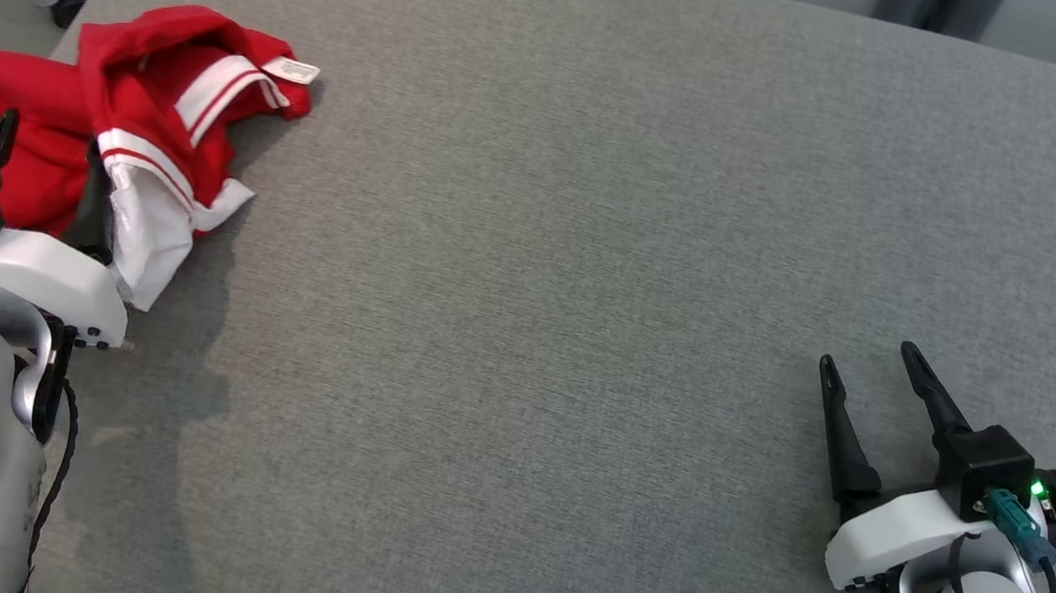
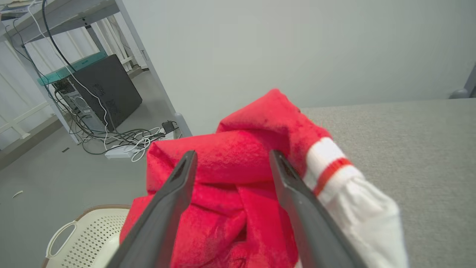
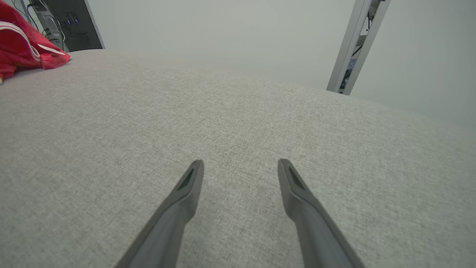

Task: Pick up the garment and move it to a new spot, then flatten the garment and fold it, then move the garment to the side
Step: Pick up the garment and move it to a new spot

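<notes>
At ten o'clock on the grey bench [image 1: 595, 244], a crumpled red garment [image 1: 162, 80] with white striped trim lies at the edge. Your left gripper [image 1: 52, 137] straddles it, fingers spread. Your right gripper [image 1: 868, 356], at four o'clock, is also spread. The garment looks soft, light and limp, so pinch a thick red fold.

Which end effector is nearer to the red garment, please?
Left. The left end effector is right at the red garment, its open fingers over the crumpled folds; the right end effector is far off across the grey surface, also open.
</notes>
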Controlling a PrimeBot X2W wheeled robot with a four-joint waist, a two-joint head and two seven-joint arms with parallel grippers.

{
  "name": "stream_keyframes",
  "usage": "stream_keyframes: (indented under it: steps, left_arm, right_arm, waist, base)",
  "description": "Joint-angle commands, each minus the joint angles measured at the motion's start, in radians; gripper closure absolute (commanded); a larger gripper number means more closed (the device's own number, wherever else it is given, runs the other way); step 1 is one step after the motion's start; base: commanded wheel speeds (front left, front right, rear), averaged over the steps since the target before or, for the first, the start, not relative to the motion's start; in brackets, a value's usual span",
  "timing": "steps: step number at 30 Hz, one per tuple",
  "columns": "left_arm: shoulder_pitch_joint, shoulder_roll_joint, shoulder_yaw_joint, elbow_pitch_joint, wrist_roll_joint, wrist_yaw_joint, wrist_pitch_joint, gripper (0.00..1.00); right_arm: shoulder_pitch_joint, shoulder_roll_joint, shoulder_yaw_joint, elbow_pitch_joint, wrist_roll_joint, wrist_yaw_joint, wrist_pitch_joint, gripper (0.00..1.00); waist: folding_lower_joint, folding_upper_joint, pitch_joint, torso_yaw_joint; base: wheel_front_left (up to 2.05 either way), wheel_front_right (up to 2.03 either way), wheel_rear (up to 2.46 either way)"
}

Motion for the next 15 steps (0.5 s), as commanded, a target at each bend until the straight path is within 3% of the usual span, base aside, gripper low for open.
stream_keyframes:
  steps: [1,15]
  left_arm:
    - [-0.038,0.006,0.002,0.044,-0.007,-0.007,0.0,0.0]
    - [-0.196,0.055,0.016,0.378,-0.024,0.053,0.035,0.0]
  right_arm:
    - [-0.013,-0.001,0.002,-0.004,0.005,0.0,-0.004,0.0]
    - [-0.03,-0.011,-0.014,0.011,0.011,0.0,-0.002,0.0]
  waist:
    - [0.0,0.0,0.019,-0.025]
    - [0.0,0.0,0.084,-0.115]
  base:
    - [0.0,0.0,0.0]
    - [0.0,0.0,0.0]
